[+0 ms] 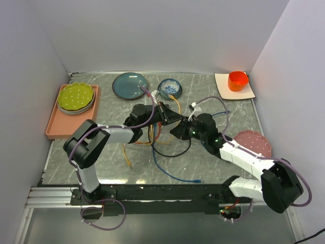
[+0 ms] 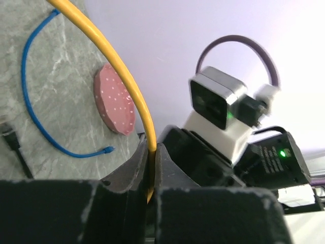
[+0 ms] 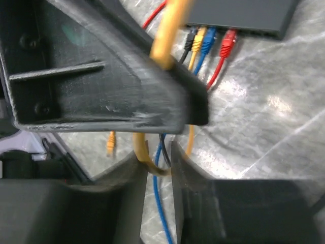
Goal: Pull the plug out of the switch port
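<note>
Left tool: my left tool (image 2: 151, 170) is closed right down on the yellow network cable (image 2: 114, 66). In the left wrist view the cable runs into the slit between the two black fingers (image 2: 133, 170) with no gap either side. I read this as the anchoring grip, keeping the cable from whipping about.

Right tool: my right tool (image 3: 158, 168) has its jaws part-way apart around a loop of the same yellow cable, low in the right wrist view. Whether the pads are pressing it I cannot tell, so I do not count this as a hold.

Switch: the flat matte-black rectangular switch (image 3: 244, 12) lies on the grey marbled surface (image 1: 101, 162), at the top edge of the right wrist view, sockets facing my tool. In the top view both wrists crowd over it mid-surface and I cannot make it out there.

Plugs: four seated side by side, black, yellow plug (image 3: 200, 34), blue plug (image 3: 209, 36), red plug (image 3: 229, 39). All still in their ports.

Slack: the blue cable (image 2: 30, 101) trails loose over the surface with a free end, so it carries no tension.

Judgement: pull not yet made. My left arm's dark link blocks much of the right wrist view, so I would trust that view little and move slowly.

Risk: tugging the cable may drag the light switch along instead of freeing the plug.
</note>
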`<state>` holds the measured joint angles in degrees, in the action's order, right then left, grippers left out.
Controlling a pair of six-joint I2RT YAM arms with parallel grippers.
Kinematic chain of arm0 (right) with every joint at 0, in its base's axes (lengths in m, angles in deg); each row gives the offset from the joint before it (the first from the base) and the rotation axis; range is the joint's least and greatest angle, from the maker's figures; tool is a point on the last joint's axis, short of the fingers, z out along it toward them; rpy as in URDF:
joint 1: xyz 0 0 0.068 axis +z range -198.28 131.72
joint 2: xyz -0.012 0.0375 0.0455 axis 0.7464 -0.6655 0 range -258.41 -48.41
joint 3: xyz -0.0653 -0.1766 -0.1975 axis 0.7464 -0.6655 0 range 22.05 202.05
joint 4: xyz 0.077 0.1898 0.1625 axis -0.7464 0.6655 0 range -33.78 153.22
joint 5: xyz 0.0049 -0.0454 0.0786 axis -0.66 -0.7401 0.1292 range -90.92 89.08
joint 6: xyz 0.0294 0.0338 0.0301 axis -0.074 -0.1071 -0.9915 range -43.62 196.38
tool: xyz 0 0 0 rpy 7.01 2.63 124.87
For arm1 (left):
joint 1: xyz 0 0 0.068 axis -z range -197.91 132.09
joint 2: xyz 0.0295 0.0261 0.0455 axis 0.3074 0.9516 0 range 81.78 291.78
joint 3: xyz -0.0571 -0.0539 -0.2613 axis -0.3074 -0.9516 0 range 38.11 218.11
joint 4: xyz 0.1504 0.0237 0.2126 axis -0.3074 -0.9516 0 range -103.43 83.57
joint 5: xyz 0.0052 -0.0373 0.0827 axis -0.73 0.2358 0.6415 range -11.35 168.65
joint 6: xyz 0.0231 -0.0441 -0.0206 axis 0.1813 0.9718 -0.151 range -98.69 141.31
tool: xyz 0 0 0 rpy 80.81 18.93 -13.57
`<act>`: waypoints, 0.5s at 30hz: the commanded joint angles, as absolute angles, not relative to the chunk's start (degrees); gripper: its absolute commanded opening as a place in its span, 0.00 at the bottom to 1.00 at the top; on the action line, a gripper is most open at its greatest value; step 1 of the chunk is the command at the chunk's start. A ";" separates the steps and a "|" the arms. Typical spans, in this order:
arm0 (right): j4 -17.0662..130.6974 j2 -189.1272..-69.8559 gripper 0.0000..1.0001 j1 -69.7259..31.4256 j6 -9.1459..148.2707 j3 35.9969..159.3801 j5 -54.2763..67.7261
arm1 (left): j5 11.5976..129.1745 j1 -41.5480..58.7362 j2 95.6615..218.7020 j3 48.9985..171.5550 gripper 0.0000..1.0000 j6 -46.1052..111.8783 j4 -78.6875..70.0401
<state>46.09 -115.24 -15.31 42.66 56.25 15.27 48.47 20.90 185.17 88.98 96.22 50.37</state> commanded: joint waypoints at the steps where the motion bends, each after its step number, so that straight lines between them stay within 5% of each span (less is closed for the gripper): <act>1: 41.10 -114.25 0.08 -13.92 42.98 57.39 12.80 | 47.27 20.68 180.13 89.35 0.21 93.65 50.01; 4: 45.66 -110.48 0.00 -13.47 45.08 58.09 8.34 | 50.86 19.98 175.40 88.56 0.56 88.21 42.55; 7: 55.93 -105.65 0.00 -12.95 48.58 60.89 -0.69 | 63.40 19.28 167.40 87.33 0.73 77.95 28.33; 15: 80.64 -106.85 0.00 -10.05 57.39 75.22 -26.56 | 71.79 17.60 164.92 87.68 0.74 74.13 15.90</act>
